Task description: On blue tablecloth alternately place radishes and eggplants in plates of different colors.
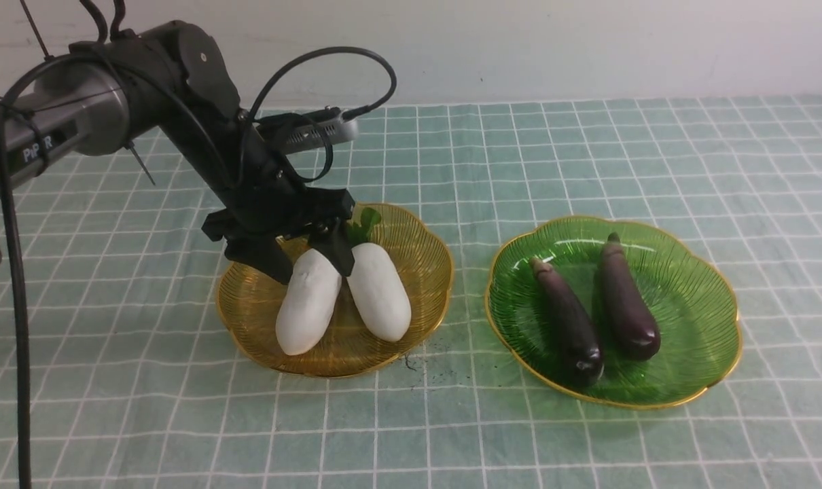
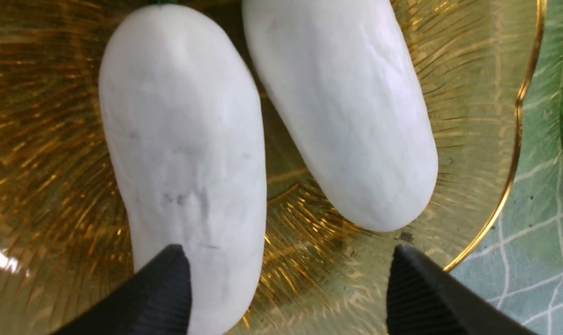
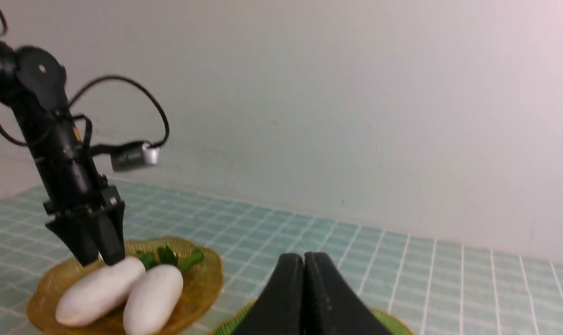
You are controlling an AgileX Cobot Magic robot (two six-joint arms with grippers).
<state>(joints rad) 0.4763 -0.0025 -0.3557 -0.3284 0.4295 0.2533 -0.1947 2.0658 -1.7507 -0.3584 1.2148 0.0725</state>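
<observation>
Front view: logged left hand (image 1: 314,272) spread wide, gripping nothing, straddling the leafy end of the left radish (image 1: 307,305), beside the right radish (image 1: 380,295) in the amber plate (image 1: 424,272). Noted eggplants (image 1: 567,319) lying side by side in the green plate (image 1: 696,305) on the blue tablecloth (image 1: 520,156). Saw right hand (image 3: 304,265) pressed shut, empty.

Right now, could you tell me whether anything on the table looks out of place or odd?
Only a scatter of dark specks on the blue tablecloth, just in front of the amber plate, looks like dirt or a stain. Nothing else stands out.
</observation>
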